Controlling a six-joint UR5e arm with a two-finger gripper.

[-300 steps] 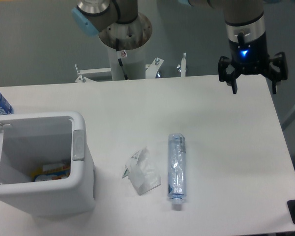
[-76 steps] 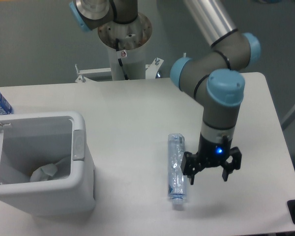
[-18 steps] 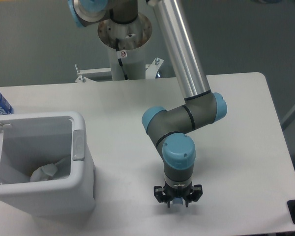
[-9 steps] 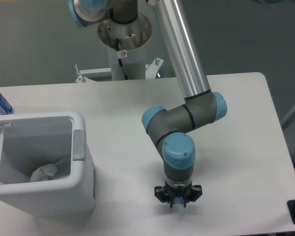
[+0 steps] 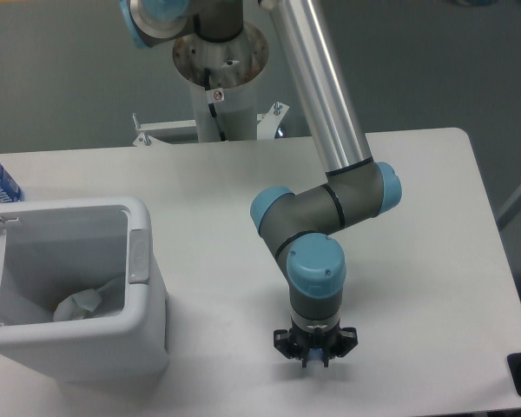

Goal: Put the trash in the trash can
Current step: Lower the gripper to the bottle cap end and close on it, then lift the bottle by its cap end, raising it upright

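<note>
The two-finger gripper [image 5: 313, 352] has dropped onto the partly hidden slim clear bottle; fingers partly closed on it. The crumpled whitish wrapper [image 5: 80, 304] lies in the white rectangular trash can [image 5: 139, 254].

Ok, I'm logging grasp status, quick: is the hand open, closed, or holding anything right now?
Hand: down at the table, pointing straight down, with its fingers partly closed on the clear bottle, which shows between them.

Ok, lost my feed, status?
Claw low at table, partly closed on bottle. Bottle partly hidden under arm. Wrapper in bin. Nothing blocking.
</note>
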